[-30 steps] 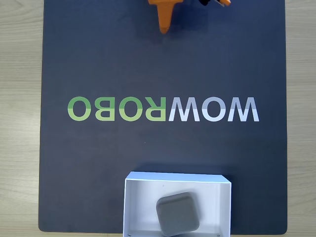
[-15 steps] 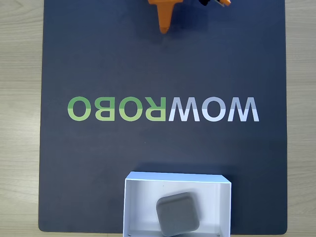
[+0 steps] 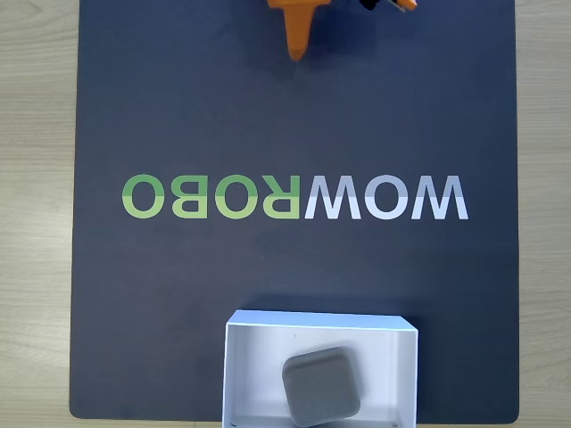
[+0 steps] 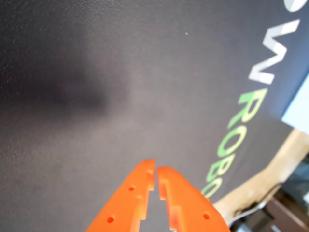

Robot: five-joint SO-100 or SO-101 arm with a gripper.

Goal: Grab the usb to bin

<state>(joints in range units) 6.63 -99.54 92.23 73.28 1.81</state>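
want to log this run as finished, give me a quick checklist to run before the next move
1. The usb lies inside the bin: ok.
2. The usb is flat on the bin floor, not propped on a wall: ok, it sits tilted in plan, near the middle.
3. The tool carries nothing: ok, in the wrist view its orange fingers are closed tip to tip with nothing between.
4. The tool is far from the bin: ok, in the fixed view it is at the mat's top edge and the bin at the bottom.
5. The whole bin is on the mat: cannot tell, its lower edge is cut off by the frame.
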